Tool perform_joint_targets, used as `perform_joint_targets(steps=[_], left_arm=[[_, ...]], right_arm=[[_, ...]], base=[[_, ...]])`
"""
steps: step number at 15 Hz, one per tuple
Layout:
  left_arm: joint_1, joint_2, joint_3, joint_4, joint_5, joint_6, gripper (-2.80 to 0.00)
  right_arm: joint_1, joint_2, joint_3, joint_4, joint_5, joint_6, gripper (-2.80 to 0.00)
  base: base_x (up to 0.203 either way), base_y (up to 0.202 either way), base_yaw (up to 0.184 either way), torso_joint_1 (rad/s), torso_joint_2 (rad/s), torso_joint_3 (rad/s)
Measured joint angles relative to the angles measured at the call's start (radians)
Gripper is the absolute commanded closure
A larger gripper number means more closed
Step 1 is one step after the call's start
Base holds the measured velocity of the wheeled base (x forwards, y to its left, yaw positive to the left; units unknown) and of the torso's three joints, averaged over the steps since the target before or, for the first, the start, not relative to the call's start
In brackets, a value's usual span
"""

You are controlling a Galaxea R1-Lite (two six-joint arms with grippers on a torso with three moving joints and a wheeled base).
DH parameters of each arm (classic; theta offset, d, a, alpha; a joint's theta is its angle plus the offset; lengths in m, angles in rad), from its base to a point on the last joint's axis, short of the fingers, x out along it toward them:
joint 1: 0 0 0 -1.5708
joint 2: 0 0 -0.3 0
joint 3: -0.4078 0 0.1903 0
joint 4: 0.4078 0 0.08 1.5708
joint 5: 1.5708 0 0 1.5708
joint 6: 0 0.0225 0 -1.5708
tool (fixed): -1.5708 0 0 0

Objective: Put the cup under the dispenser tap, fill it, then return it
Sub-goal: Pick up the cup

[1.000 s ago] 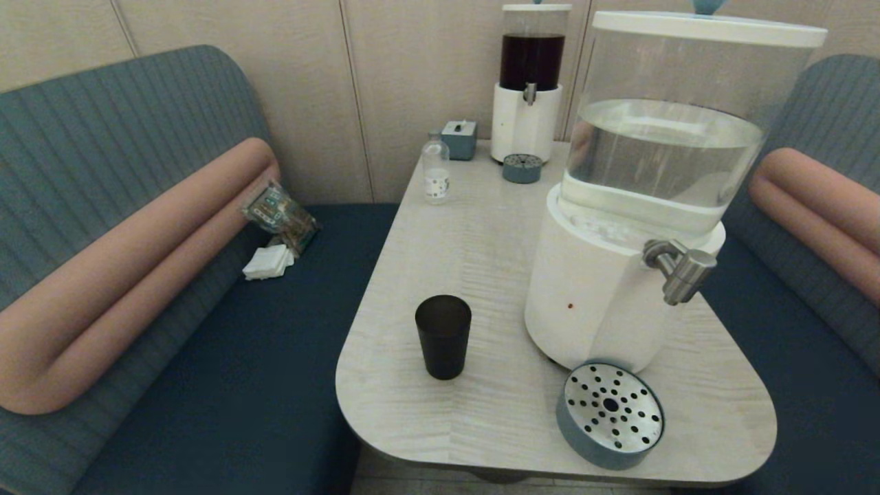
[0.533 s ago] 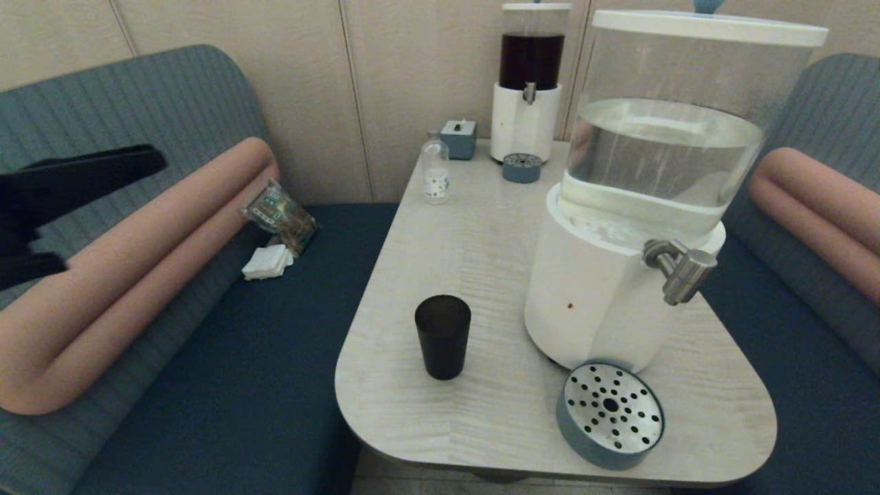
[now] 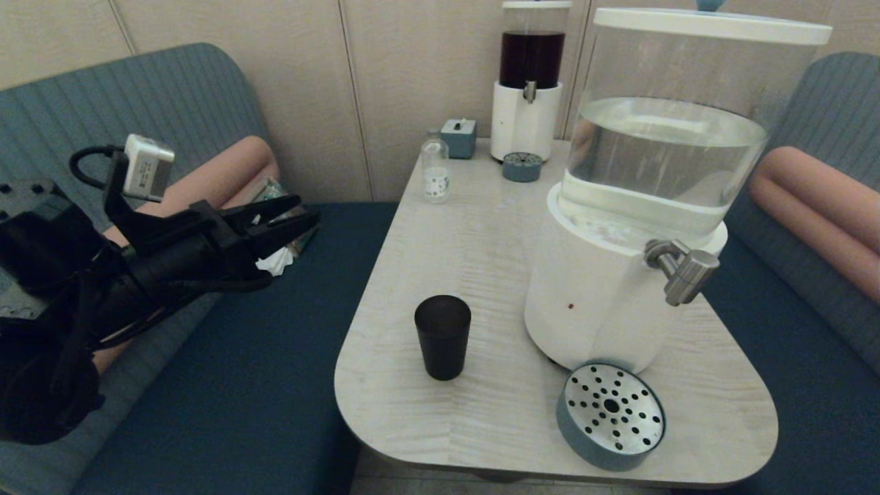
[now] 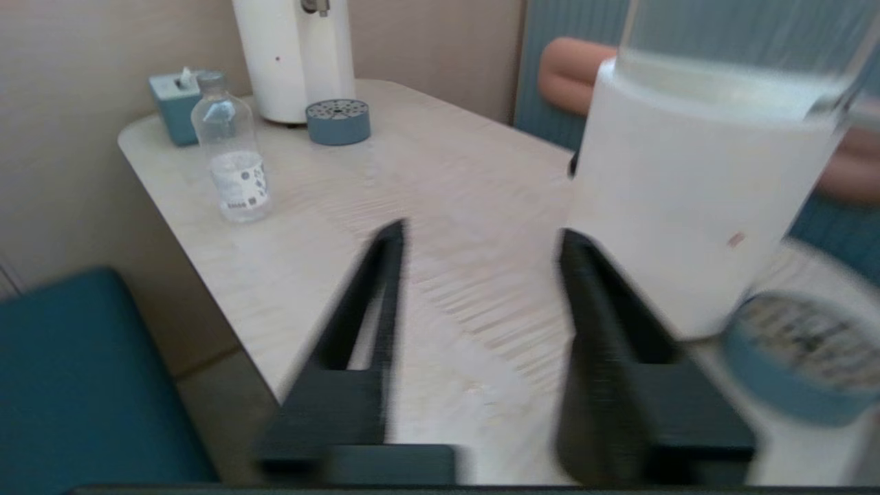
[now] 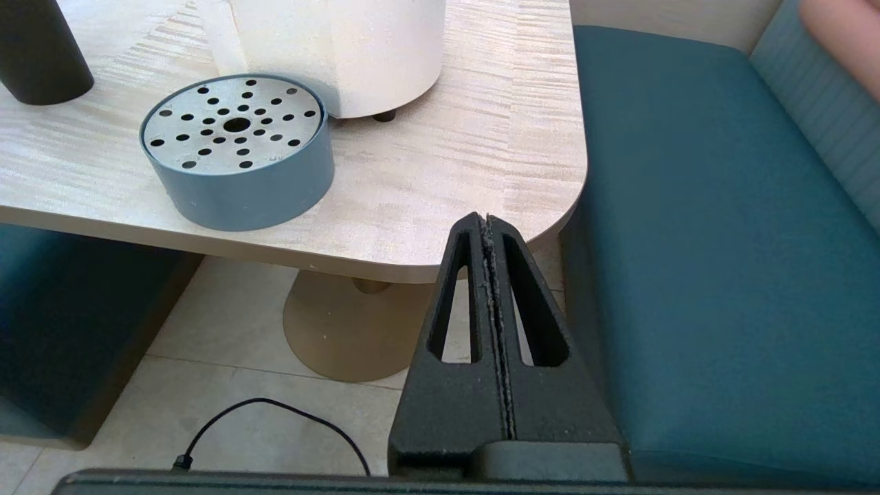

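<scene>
The dark tumbler-shaped cup stands upright near the table's front left edge, and its base also shows in the right wrist view. The brushed-metal dispenser tap juts from the large white dispenser, to the right of the cup. My left gripper hangs open over the left bench, left of the table and well short of the cup; in its own view only bare tabletop lies between the fingers. My right gripper is shut and empty, low beside the table's front right corner.
A blue drip tray with a perforated metal top sits below the tap. At the table's far end stand a clear bottle, a tissue box, a small tray and the brown-liquid dispenser. Napkins lie on the bench.
My left arm has swung in from the left edge of the head view towards the table, its gripper now over the bench. The cup has not moved.
</scene>
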Motion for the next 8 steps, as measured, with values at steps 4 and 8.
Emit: perform_joint_targets(steps=[4,8], left_arm=[[0.006,0.145,0.060,-0.118,-0.064,0.130,-2.80],[0.007,0.264,0.106,-0.143,-0.161,0.155,-2.80]], right_arm=[[0.000,0.000,0.000,0.000,0.000,0.000,0.00],[0.000,0.000,0.000,0.000,0.000,0.000,0.00]], base=[[0.000,0.000,0.000,0.000,0.00,0.000],[0.000,0.000,0.000,0.000,0.00,0.000]])
